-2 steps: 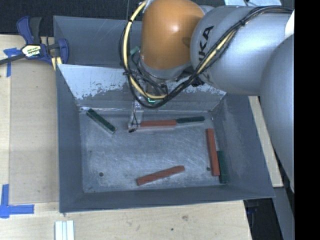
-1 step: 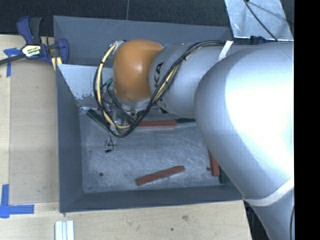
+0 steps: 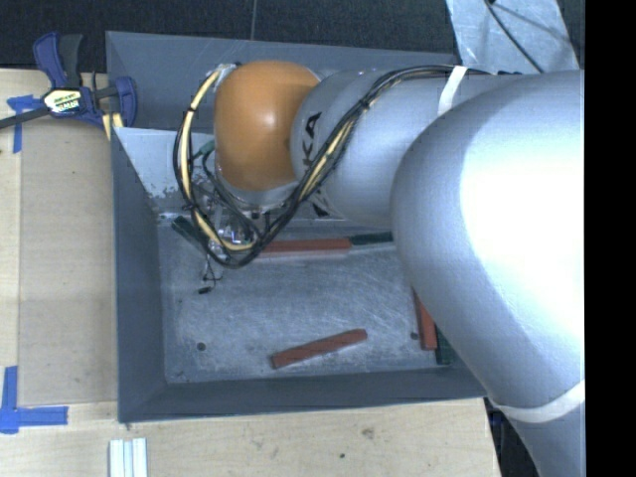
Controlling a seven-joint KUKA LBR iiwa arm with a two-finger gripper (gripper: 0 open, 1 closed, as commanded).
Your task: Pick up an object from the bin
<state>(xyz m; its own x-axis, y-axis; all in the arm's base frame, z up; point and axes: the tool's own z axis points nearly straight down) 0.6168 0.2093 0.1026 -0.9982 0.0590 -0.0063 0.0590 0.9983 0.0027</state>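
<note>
My gripper (image 3: pixel 229 229) is down in the bin's far left corner, mostly hidden under the arm's wrist and cables. A long reddish-brown stick (image 3: pixel 303 249) with a dark green end lies just to its right on the bin floor. Close to the gripper's left side rests a small dark green piece (image 3: pixel 185 230). A tiny dark bit (image 3: pixel 207 284) lies on the floor just in front of the gripper. I see nothing held by the gripper.
A shorter reddish-brown stick (image 3: pixel 319 349) lies near the bin's front wall. Another reddish piece (image 3: pixel 425 326) pokes out from under the arm at the right. The arm covers the bin's right and far parts.
</note>
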